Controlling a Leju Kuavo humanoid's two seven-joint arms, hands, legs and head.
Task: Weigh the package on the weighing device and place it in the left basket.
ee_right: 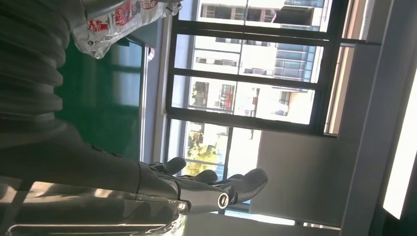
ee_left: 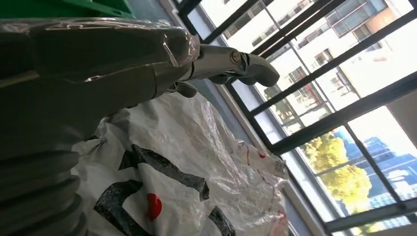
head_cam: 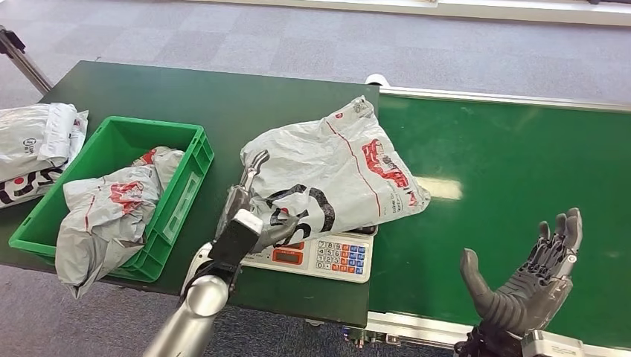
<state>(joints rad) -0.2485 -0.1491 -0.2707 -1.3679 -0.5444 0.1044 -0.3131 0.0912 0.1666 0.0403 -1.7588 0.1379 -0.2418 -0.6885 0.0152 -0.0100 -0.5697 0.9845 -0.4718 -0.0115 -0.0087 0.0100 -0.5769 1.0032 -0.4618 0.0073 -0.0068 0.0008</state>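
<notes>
Left hand (head_cam: pixel 249 216) open at grey package (head_cam: pixel 335 167) lying on scale (head_cam: pixel 327 256); green basket (head_cam: pixel 182 197) at 9 o'clock; right hand (head_cam: pixel 528 279) fingers spread, empty.

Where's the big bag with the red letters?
In the head view the bag lies mid-table on the scale, right of the green basket, with the left hand at its near-left edge.

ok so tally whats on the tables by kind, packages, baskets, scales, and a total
packages: 3 — one on the scale, one in the basket, one at the far left table edge
green basket: 1
scale: 1
total: 5

The left hand is open at the package on the scale; the right hand holds nothing.
</notes>
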